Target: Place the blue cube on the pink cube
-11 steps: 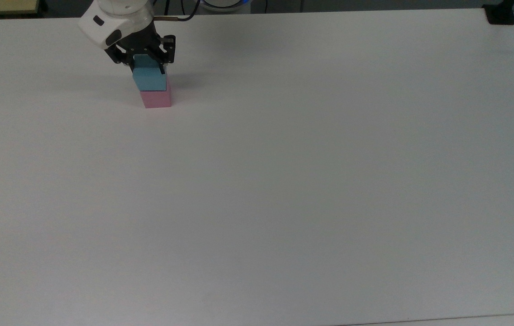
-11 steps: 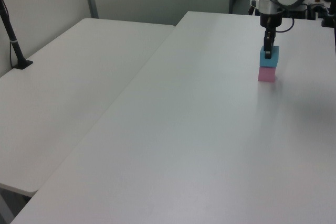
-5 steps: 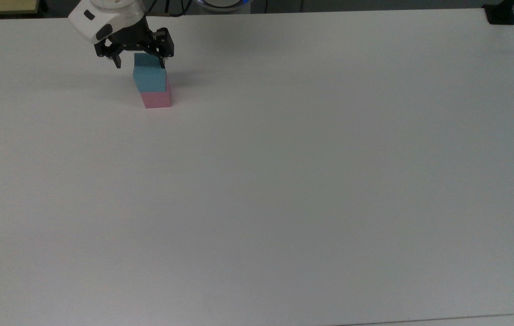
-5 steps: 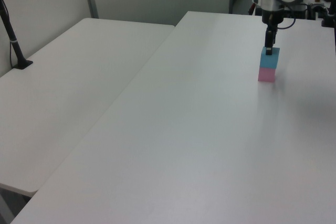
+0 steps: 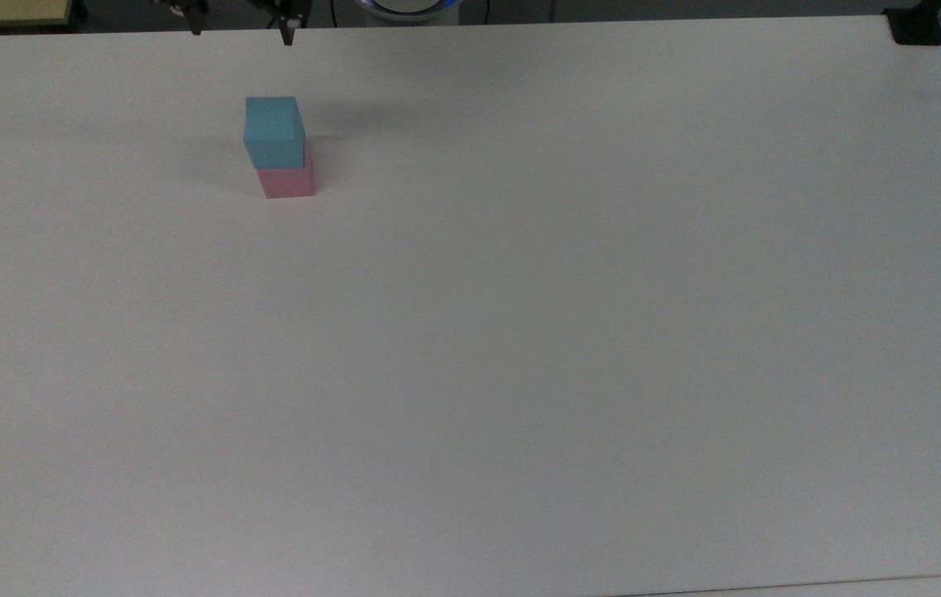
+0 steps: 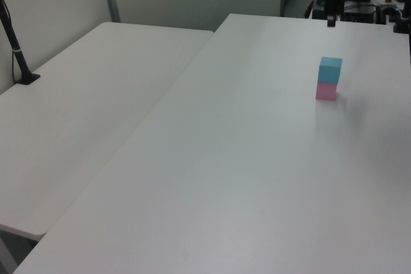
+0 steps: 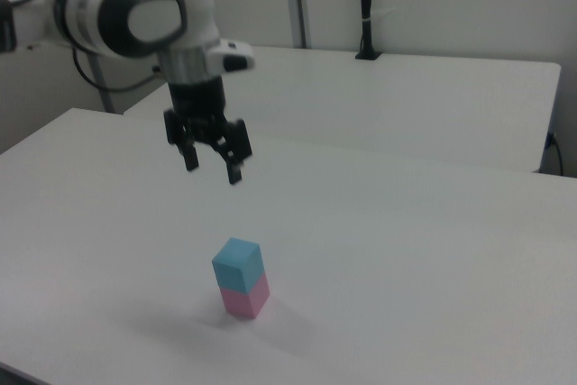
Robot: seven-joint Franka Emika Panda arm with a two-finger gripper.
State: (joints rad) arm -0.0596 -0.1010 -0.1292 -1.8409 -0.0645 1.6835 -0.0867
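On the white table (image 7: 433,223), the blue cube (image 7: 238,263) tops the pink cube (image 7: 245,299), below the released, empty claw (image 7: 213,167).

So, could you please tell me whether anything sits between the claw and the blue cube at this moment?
Nothing visible does. The claw hangs open in the air above the blue cube, with only empty space between them. The blue cube already rests squarely on the pink cube, on the white table.
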